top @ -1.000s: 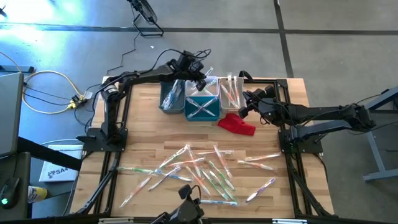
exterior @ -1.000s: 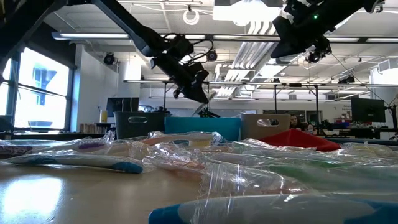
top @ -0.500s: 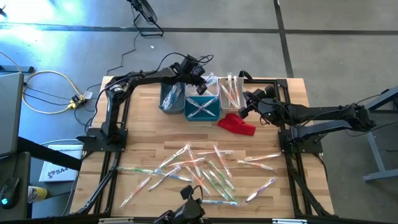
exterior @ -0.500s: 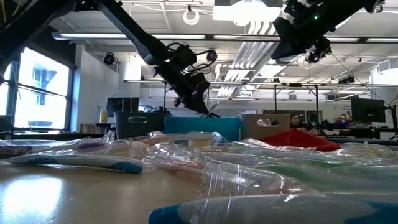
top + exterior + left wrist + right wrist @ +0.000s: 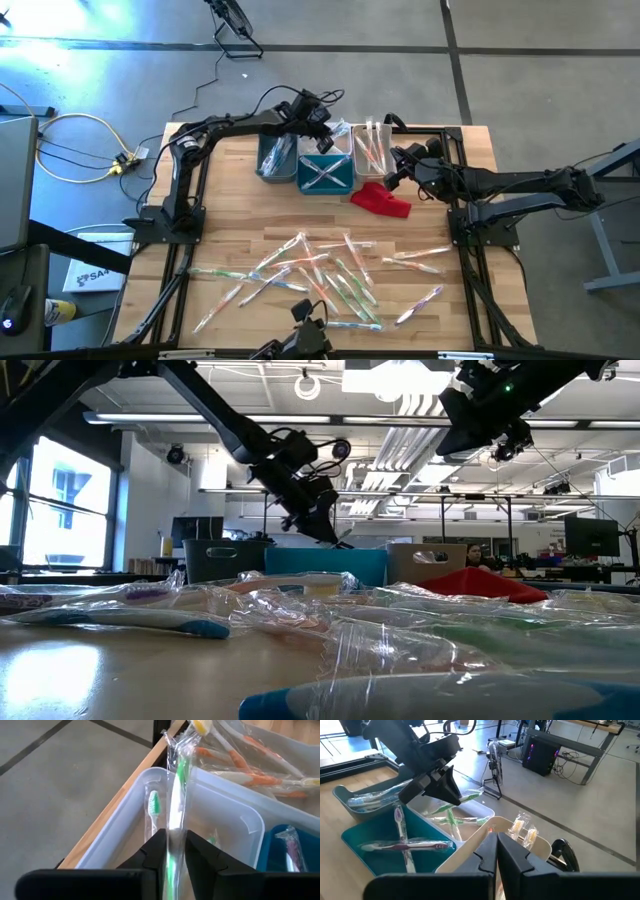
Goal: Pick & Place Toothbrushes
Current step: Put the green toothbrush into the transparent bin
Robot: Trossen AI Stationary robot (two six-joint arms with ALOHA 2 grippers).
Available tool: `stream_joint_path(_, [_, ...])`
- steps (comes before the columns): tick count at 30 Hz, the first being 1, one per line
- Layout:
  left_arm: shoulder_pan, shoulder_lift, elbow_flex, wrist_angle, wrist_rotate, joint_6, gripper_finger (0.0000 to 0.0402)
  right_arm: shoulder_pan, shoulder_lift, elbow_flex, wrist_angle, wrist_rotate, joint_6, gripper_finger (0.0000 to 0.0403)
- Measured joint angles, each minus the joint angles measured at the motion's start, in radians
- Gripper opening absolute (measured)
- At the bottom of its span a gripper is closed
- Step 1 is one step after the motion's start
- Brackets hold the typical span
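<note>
Wooden table (image 5: 240,215) fills the high view, w/ grey concrete floor around it. Nearest us, a loose scatter of wrapped toothbrushes (image 5: 330,275) lies across the front half of the table; in the low view they show as crinkled clear plastic right up close (image 5: 300,615).

Further back, a red cloth (image 5: 381,199) sits just beside the teal bin (image 5: 325,176), which holds two wrapped brushes crossed over each other. Teal bin stands btwn the grey bin (image 5: 272,160) and the beige bin (image 5: 372,150), which holds orange-handled brushes. Behind the teal one is a white bin (image 5: 220,815) w/ green-handled brushes in it.

Our right gripper (image 5: 392,172) hangs above the table just beside the red cloth and the beige bin, fingers pressed together on nothing.

Our left gripper (image 5: 322,127) is at the far edge, over the white bin. Its wrist view shows the fingers (image 5: 152,855) close on either side of a green toothbrush (image 5: 177,795) in its wrapper, the brush pointing out over the white bin; we can't tell if they are clamped on it or just off it.
</note>
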Motion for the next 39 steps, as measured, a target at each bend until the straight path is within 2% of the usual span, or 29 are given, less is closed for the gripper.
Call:
stream_joint_path(9, [-0.011, 0.000, 0.000, 0.016, -0.005, -0.005, 0.0134, 0.000, 0.000, 0.000, 0.000, 0.000, 0.000, 0.0005])
stream_joint_path(13, [-0.012, 0.000, 0.000, 0.042, -0.005, -0.003, 0.0152, 0.000, 0.000, 0.000, 0.000, 0.000, 0.001, 0.0005])
stream_joint_path(39, [-0.013, 0.000, 0.000, 0.075, -0.005, -0.003, 0.0155, 0.001, 0.000, 0.000, 0.000, -0.003, 0.001, 0.0005])
